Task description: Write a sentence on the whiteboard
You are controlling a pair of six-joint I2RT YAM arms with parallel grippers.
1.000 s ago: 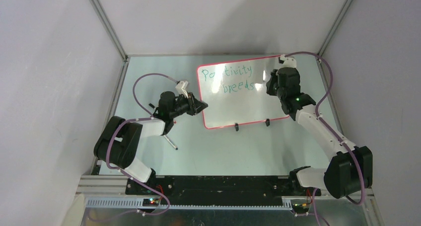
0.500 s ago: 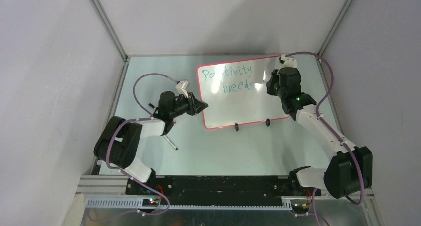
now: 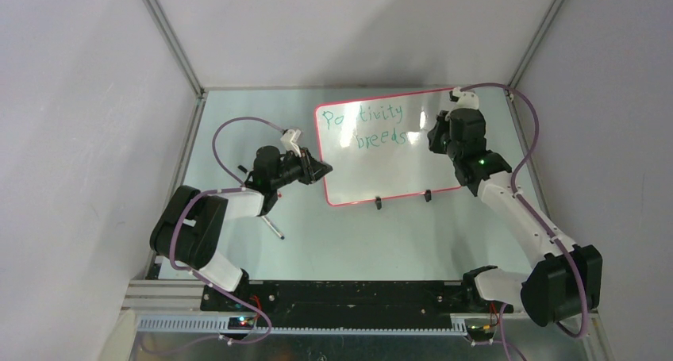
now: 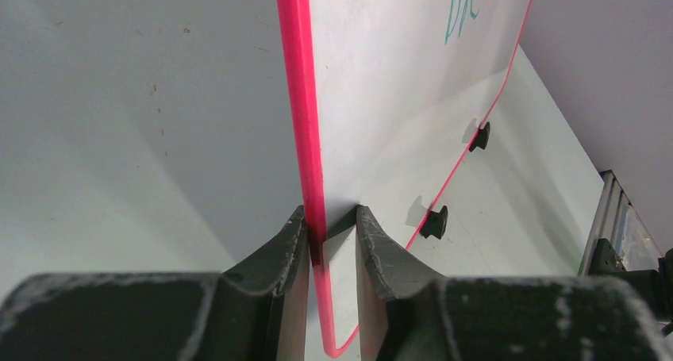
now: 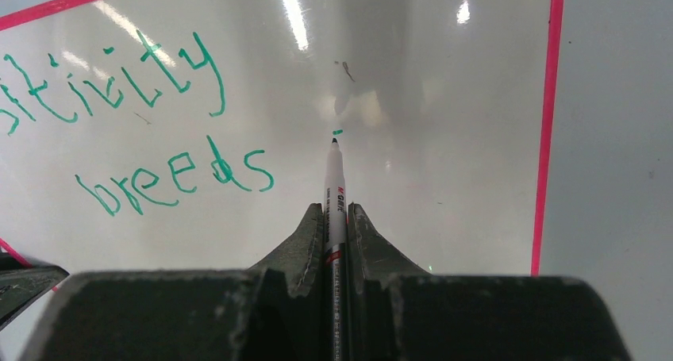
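While the left gripper (image 4: 332, 218) is clamping the whiteboard (image 4: 301, 99) rim, the right gripper (image 5: 336, 212) is pinching the marker (image 5: 334, 178), needing light, steady pressure just ahead.

Left arm (image 3: 238, 202) and right arm (image 3: 516, 210) reach forward, jaws both clamped.

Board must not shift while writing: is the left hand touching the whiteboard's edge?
Touching. The left wrist view shows the whiteboard standing between the fingers of the left hand, its pink rim pressed against one finger.
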